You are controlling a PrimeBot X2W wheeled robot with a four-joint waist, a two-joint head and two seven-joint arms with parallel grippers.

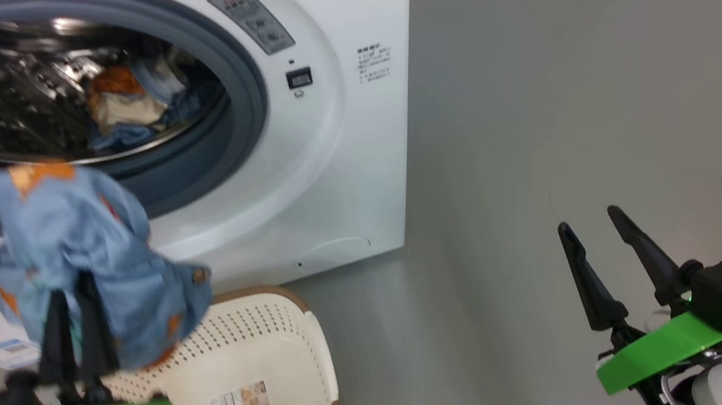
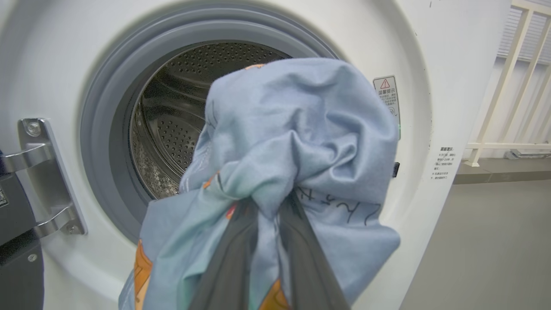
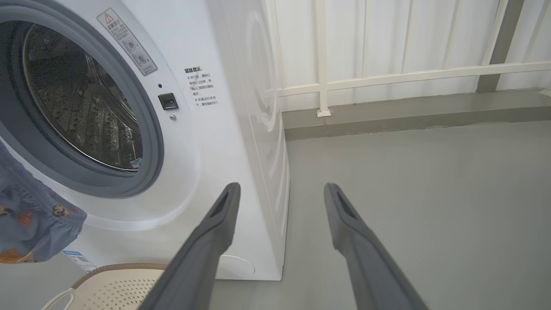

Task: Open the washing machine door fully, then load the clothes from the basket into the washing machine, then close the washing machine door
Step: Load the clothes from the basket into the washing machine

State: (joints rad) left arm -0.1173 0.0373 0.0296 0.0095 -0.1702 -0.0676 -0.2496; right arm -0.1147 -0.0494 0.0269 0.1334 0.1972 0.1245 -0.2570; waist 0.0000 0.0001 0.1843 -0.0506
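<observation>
Left hand point(image 1: 71, 300) tip-deep inside the bunched clothes point(image 1: 75, 228)

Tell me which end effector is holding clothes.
The left end effector, shut on the blue clothes before the washing machine mouth. The right end effector stands open and empty over the floor.

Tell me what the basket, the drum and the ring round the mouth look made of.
Basket: cream plastic by the look, matt, with moulded rows of holes. Drum: shiny metal, probably steel; it mirrors light and has punched holes. Ring: matt grey, likely rubber; smooth, soft-looking lip.
</observation>
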